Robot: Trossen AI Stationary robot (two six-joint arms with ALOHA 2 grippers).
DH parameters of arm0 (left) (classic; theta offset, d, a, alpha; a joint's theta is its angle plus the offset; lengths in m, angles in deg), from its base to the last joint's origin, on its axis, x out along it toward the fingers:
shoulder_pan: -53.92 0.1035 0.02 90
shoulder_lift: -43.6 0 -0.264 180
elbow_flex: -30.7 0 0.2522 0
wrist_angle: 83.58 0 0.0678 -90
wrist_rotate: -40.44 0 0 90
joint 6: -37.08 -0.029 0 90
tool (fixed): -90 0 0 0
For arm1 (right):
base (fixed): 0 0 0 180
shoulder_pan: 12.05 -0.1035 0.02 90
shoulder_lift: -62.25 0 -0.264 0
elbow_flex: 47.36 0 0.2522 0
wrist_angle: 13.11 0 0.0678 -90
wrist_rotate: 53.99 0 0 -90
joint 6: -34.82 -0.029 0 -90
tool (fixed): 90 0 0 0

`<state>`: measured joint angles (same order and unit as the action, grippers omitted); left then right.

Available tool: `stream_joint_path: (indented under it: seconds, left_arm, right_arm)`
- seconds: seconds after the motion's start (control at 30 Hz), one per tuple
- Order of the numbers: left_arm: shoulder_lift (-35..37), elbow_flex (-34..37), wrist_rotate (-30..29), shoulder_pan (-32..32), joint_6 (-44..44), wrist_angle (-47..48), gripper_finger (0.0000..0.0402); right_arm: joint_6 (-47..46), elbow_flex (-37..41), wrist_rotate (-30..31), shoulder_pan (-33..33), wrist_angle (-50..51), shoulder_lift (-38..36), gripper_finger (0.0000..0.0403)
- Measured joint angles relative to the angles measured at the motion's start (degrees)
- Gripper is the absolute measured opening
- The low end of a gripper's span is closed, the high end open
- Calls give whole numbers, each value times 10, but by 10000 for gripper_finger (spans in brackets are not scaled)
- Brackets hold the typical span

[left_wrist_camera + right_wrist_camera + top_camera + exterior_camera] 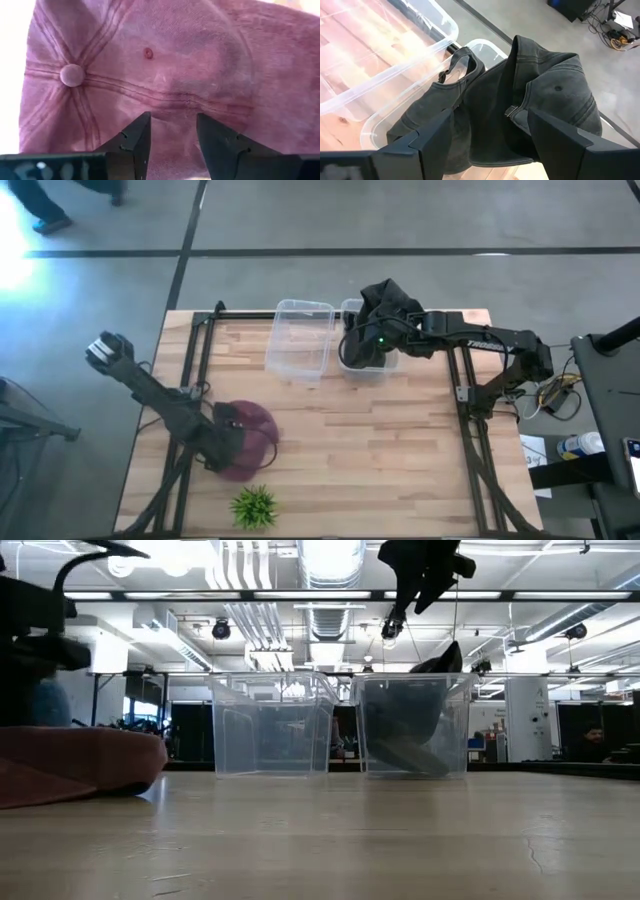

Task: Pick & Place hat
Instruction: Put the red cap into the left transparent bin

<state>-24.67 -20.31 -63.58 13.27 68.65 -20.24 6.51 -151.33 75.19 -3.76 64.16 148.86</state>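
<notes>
A maroon cap (pixel 255 430) lies crown up on the table's near left part; it also shows in the low view (pixel 70 765). My left gripper (pixel 172 125) is open and comes down over the cap's crown, both fingers on the same side of a seam, near the top button (pixel 72 75). A dark grey cap (pixel 530 100) lies in the right clear bin (pixel 368 375), draped over its far rim, with part of it sticking up above the wall (pixel 440 660). My right gripper (pixel 490 114) is open and hangs above that bin (pixel 415 590), apart from the cap. My left gripper comes at the maroon cap's crown (pixel 170 102) from above with its fingers apart. Whether the fingertips (pixel 142 122) touch the cloth, I cannot tell. The cap lies on the table.
An empty clear bin (pixel 303 304) stands left of the bin with the dark cap, both near the table's far edge. A small green plant (pixel 254 506) stands at the near edge, close to the maroon cap. Bare wood lies between the caps. A person's feet show on the floor (pixel 45 220).
</notes>
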Motion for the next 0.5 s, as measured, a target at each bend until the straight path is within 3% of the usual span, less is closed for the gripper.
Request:
stream_joint_path:
  seconds: [0.2,0.4,0.5]
  left_arm:
    - [13,-20,51,2,29,13,154]
    - [54,-66,-20,3,106,37,154]
    - [64,-73,8,-2,137,35,154]
  right_arm:
    - [-2,0,0,0,0,0,251]
    - [-2,0,-1,0,0,0,251]
    - [-2,0,-1,0,0,0,251]
